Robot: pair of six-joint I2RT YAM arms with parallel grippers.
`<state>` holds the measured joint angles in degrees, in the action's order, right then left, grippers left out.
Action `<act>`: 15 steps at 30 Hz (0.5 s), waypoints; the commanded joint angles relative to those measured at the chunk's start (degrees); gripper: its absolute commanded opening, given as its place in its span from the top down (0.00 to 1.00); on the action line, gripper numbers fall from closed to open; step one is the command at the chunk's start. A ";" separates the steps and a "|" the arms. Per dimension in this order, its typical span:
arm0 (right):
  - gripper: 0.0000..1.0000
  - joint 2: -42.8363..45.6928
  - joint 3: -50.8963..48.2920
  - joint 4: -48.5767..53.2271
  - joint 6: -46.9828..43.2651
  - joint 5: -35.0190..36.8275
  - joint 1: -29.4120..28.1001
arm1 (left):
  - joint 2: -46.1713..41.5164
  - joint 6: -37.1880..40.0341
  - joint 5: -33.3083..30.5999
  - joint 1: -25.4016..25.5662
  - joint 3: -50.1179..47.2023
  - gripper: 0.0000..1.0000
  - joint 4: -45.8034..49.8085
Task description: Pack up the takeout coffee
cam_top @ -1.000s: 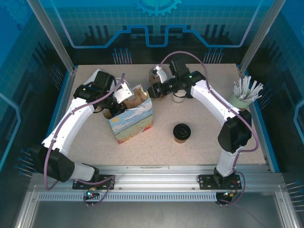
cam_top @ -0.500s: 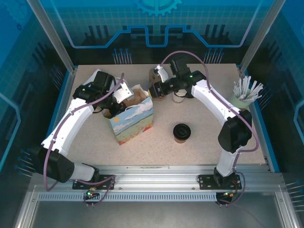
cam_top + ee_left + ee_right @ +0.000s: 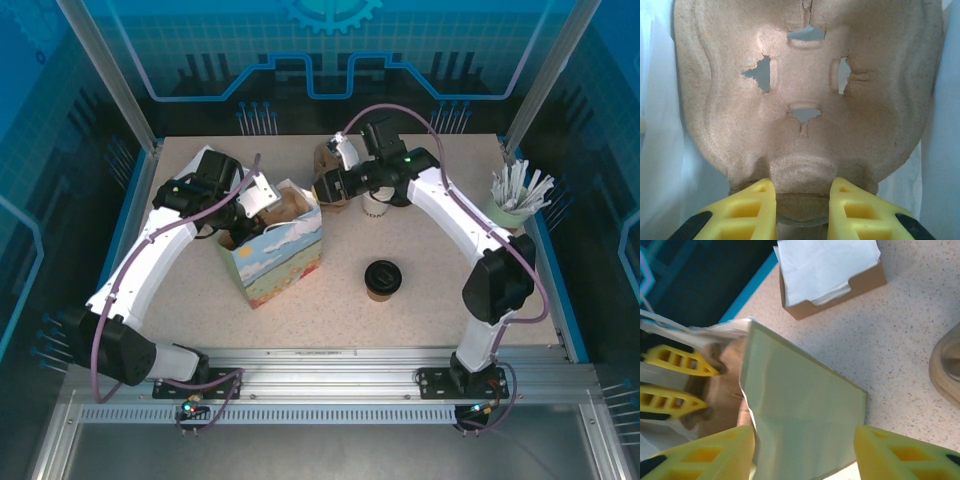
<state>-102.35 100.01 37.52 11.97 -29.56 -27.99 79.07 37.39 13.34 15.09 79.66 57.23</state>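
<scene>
Left hand [image 3: 802, 182]: clamped on the near rim of a pulp carrier [image 3: 800, 75], which it holds down inside the bag [image 3: 285, 262]; judged to be seating the carrier on the bag floor so cups have a base. Right hand [image 3: 804, 432]: fingers well apart, straddling the bag's upper wall, apparently 1 finger inside and 1 outside; contact with the paper cannot be confirmed. Judged purpose: to spread the mouth for the left arm. Coffee [image 3: 382, 278]: upright, lidded, on the surface [image 3: 420, 320] right of the bag, well apart from both hands, not yet packed. The bag stands upright between the 2 arms.
</scene>
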 commanded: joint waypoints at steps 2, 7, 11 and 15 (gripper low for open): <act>0.40 5.68 -1.01 -4.56 2.80 -3.57 0.87 | 1.28 -1.51 0.81 -0.15 0.05 0.76 1.83; 0.39 8.65 -3.06 -5.78 3.42 -2.21 1.69 | 2.48 -2.99 0.47 0.89 0.67 0.76 1.83; 0.39 10.43 -5.20 -6.12 3.42 -1.61 2.67 | 3.41 -3.70 -0.57 1.73 0.70 0.76 1.87; 0.39 11.77 -7.25 -6.66 3.41 -1.46 3.55 | 4.27 -4.51 -1.77 2.87 0.54 0.76 1.52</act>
<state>-92.16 94.45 31.79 14.83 -30.83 -25.41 82.37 34.48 12.62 16.91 79.66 57.76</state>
